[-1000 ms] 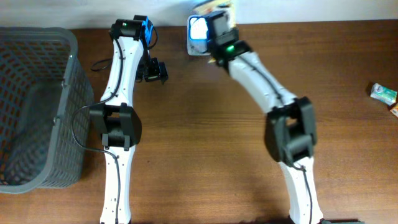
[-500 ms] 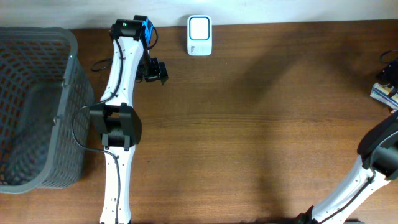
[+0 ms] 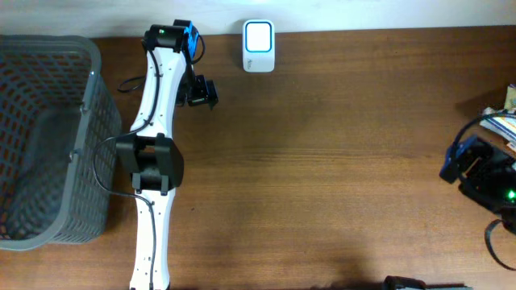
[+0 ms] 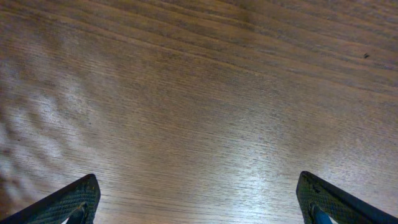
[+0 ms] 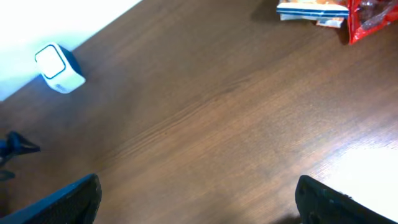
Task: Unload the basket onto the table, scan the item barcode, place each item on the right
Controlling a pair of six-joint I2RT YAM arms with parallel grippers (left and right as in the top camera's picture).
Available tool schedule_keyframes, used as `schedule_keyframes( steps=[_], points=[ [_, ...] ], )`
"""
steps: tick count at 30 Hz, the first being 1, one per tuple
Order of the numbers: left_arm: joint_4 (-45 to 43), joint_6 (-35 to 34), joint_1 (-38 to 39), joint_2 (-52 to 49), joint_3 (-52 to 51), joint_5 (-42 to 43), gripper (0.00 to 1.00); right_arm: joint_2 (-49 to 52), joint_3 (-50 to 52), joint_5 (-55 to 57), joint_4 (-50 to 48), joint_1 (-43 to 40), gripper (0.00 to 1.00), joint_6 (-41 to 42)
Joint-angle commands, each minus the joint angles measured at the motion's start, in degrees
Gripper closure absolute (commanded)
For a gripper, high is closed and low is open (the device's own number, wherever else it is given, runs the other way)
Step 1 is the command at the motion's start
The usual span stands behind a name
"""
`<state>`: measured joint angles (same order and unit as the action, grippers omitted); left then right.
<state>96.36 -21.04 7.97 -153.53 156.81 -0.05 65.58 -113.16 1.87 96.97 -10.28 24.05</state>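
The white barcode scanner (image 3: 258, 46) stands at the table's back edge, its pale window facing up; the right wrist view has it far off at the upper left (image 5: 59, 68). Item packets lie at the table's right edge (image 3: 505, 121): a white, blue and orange packet (image 5: 313, 9) beside a red packet (image 5: 373, 18). My right gripper (image 5: 199, 205) hangs open and empty over bare wood, well short of those packets. My left gripper (image 4: 199, 205) is open too, over bare wood near the back left (image 3: 200, 91).
A large grey mesh basket (image 3: 81, 145) fills the left end of the table. The right arm (image 3: 484, 173) sits at the right edge, next to the packets. A black cable (image 3: 133, 83) trails by the left arm.
The right arm has left the scanner at the back and now sits at the table's right edge. Its jaws, shut on a yellowish item before, now stand open and empty. The left arm is still.
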Motion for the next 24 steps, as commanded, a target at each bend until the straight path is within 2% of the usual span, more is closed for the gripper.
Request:
schedule_keyframes(
  steps=[1,5,7,8,10,11,15,17,19,22,24],
  points=[
    [-0.04,-0.79,0.00,2.23,-0.24,-0.39,0.01,0.55,0.39,-0.81,0.33,0.63,0.02,0.46],
    [-0.04,-0.79,0.00,2.23,-0.24,-0.39,0.01,2.03,0.44,-1.40,0.35,0.63,0.02,-0.24],
    [-0.04,-0.79,0.00,2.23,-0.24,-0.39,0.01,2.01,1.95,-3.32,0.33,0.63,0.01,-3.34],
    [-0.04,-0.79,0.00,2.23,-0.24,-0.39,0.01,1.92,4.70,-3.56,0.22,0.63,0.02,-4.33],
    [-0.04,-0.79,0.00,2.23,-0.24,-0.39,0.01,-2.84,13.94,-3.17,-5.97,0.68,0.01,-7.39],
    [-0.04,-0.79,0.00,2.23,-0.24,-0.39,0.01,-7.37,21.03,-3.15,-11.63,1.70,0.02,-8.07],
    [-0.04,-0.79,0.00,2.23,-0.24,-0.39,0.01,-33.05,58.31,-2.73,-44.54,12.85,0.02,-15.76],
    [-0.04,-0.79,0.00,2.23,-0.24,-0.39,0.01,-42.16,72.43,-2.73,-54.40,13.27,0.02,-15.65],
    [-0.04,-0.79,0.00,2.23,-0.24,-0.39,0.01,-51.19,89.09,-2.75,-70.79,13.27,0.02,-13.09],
    [-0.04,-0.79,0.00,2.23,-0.24,-0.39,0.01,-57.59,101.18,-3.21,-84.70,13.29,0.02,-12.63],
    [-0.04,-0.79,0.00,2.23,-0.24,-0.39,0.01,-61.59,106.12,-3.19,-90.58,13.33,0.02,-12.63]
  ],
)
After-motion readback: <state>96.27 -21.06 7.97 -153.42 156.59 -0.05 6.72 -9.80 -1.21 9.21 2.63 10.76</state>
